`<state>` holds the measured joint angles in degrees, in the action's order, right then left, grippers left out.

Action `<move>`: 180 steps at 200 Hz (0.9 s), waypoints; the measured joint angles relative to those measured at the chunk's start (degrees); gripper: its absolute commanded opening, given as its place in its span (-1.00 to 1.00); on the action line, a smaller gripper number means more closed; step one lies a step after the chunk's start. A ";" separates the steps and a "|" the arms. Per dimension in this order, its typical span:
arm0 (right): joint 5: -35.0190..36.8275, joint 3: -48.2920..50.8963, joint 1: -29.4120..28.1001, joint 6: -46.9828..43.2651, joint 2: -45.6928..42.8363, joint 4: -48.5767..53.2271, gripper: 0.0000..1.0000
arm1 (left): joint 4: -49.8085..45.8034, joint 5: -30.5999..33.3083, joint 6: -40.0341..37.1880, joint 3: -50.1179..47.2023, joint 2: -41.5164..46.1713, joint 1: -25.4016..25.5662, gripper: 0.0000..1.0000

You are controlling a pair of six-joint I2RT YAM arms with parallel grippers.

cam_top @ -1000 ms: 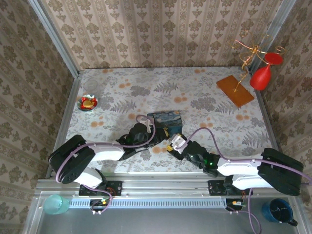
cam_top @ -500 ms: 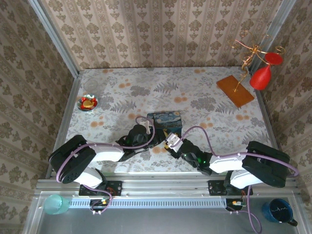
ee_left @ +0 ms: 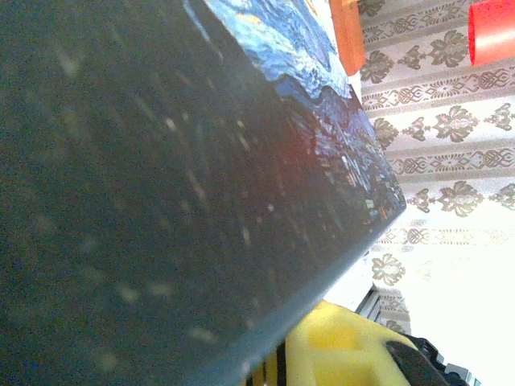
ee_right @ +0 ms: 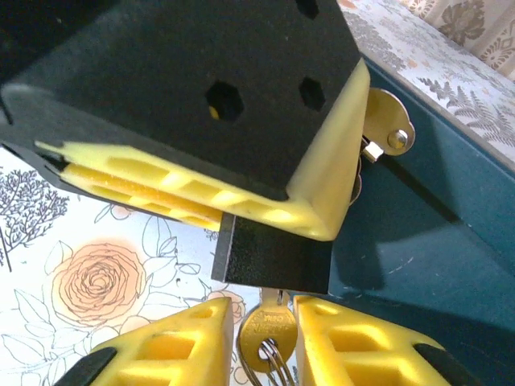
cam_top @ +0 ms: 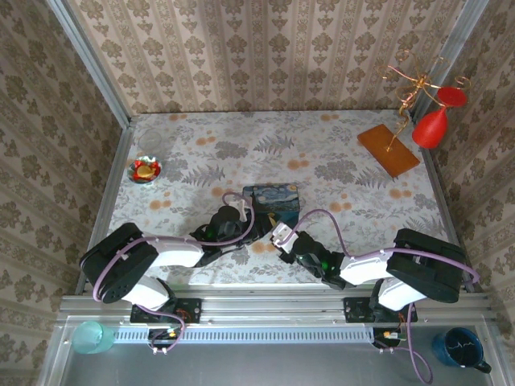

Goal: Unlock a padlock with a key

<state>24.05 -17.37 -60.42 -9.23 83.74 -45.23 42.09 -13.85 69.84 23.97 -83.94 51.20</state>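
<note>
1. At the near edge of the floral table [cam_top: 338,173], both arms reach inward and meet near the middle.
2. Nearest, the right gripper [ee_right: 264,312] comes in from the right. Its yellow pads stand narrow, close on either side of the head of the key [ee_right: 261,344]; I cannot tell whether they press it.
3. Just beyond, the key's shaft runs into the near face of the padlock [ee_right: 269,259], a small dark block.
4. From the left, the left gripper [ee_right: 241,217] is clamped on the padlock, whose body sticks out from between its yellow pads.
5. Just past both grippers stands the blue painted box [cam_top: 272,198], close beside the padlock. A brass-coloured latch shows against the box's side.
6. Far left lie a small red dish [cam_top: 146,170] and a clear glass dish [cam_top: 150,141].
7. Far right lies a brown board [cam_top: 389,149] with red ornaments [cam_top: 430,127] hanging above it.
</note>
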 measured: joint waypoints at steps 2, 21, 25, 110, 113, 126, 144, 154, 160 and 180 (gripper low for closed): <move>0.00 -0.11 -0.04 0.00 0.00 0.00 -0.48 | 0.00 -0.02 0.00 -0.02 0.02 -0.02 -1.00; 0.37 -0.59 -0.39 -0.02 0.13 0.04 -0.53 | 0.42 0.00 0.00 -0.52 0.33 -0.35 -1.00; 0.46 -0.63 -0.48 0.00 0.20 0.02 -0.56 | 0.44 0.00 0.00 -0.61 0.37 -0.35 -1.00; 1.51 -0.92 -1.36 2.43 1.29 -0.07 -0.85 | -0.11 0.17 0.00 -0.92 0.44 -0.46 -1.00; 1.49 -0.92 -1.36 2.84 1.29 -0.07 -0.86 | -0.11 0.17 0.00 -0.92 0.44 -0.52 -1.00; 1.16 -0.90 -1.36 5.44 1.22 -0.44 -0.87 | -0.11 0.09 0.00 -0.92 0.44 -0.74 -1.00; -0.83 -0.57 -1.20 11.52 0.42 -0.59 -0.84 | -0.20 -0.50 -0.04 -1.01 0.81 -1.18 -1.00; -2.01 -0.57 -1.11 14.71 0.13 -0.50 -0.83 | -0.59 -0.94 -0.13 -1.18 1.22 -1.46 -1.00; -2.47 -0.57 -1.11 16.15 0.11 -0.50 -0.82 | -1.11 -1.22 -0.28 -1.29 1.57 -1.68 -1.00; -3.76 -0.52 -1.16 20.55 0.11 -0.50 -0.76 | -3.17 -1.81 -0.83 -1.42 2.71 -1.99 -1.00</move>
<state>20.29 -17.89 -61.58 11.31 83.85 -45.74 38.92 -15.66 69.01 22.55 -81.23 49.21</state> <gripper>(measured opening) 0.100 0.128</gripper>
